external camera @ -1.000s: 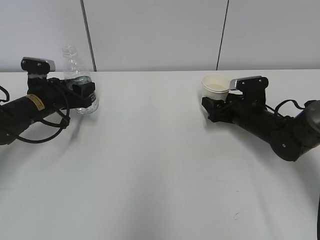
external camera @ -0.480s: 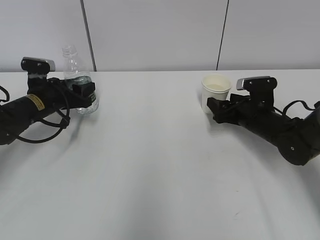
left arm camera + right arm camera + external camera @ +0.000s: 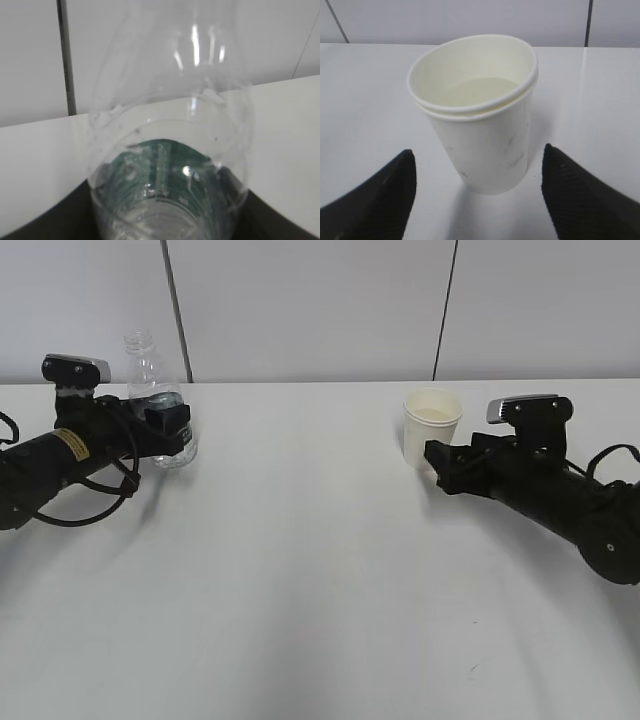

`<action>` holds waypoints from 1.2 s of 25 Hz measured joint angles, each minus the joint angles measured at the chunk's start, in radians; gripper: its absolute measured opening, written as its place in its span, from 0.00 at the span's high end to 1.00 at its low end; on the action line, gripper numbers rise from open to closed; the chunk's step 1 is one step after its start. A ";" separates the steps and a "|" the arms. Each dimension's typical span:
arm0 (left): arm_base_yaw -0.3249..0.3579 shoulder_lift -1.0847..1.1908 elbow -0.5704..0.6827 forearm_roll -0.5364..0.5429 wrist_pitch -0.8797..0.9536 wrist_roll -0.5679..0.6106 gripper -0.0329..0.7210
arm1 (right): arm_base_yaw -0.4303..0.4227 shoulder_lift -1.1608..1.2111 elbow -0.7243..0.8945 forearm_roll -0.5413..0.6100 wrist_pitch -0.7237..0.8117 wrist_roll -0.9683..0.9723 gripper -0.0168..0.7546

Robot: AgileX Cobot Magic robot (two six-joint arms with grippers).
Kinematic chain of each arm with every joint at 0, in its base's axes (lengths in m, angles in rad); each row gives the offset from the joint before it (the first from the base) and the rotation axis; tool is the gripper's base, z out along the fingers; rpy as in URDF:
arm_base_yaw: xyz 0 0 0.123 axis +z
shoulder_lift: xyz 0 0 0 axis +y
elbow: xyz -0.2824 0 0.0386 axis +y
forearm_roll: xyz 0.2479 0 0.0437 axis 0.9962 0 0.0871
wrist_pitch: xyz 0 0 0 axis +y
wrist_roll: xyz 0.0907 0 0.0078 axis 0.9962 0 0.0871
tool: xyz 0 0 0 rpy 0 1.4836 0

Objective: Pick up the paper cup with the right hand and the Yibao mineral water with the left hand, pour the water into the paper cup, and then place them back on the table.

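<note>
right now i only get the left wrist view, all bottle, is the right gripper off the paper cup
Observer: Yes. The right gripper is open, and its fingers flank the paper cup with a gap on each side.
Operator: cup upright
Observer: Yes, it stands upright on the table.
Operator: is my bottle down or lifted
Observer: In the exterior view the Yibao mineral water stands upright. Its base appears to rest on the table, with the left gripper around its label.
</note>
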 joint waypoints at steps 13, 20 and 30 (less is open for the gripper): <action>0.000 0.000 0.000 0.000 0.001 0.000 0.44 | 0.000 -0.263 0.218 -0.002 0.000 -0.002 0.21; 0.000 0.000 0.000 0.008 0.001 0.000 0.25 | 0.000 -0.314 0.231 -0.004 0.000 -0.002 0.21; 0.000 -0.005 0.000 0.008 0.002 0.000 0.18 | 0.000 -0.342 0.235 -0.007 0.004 -0.002 0.21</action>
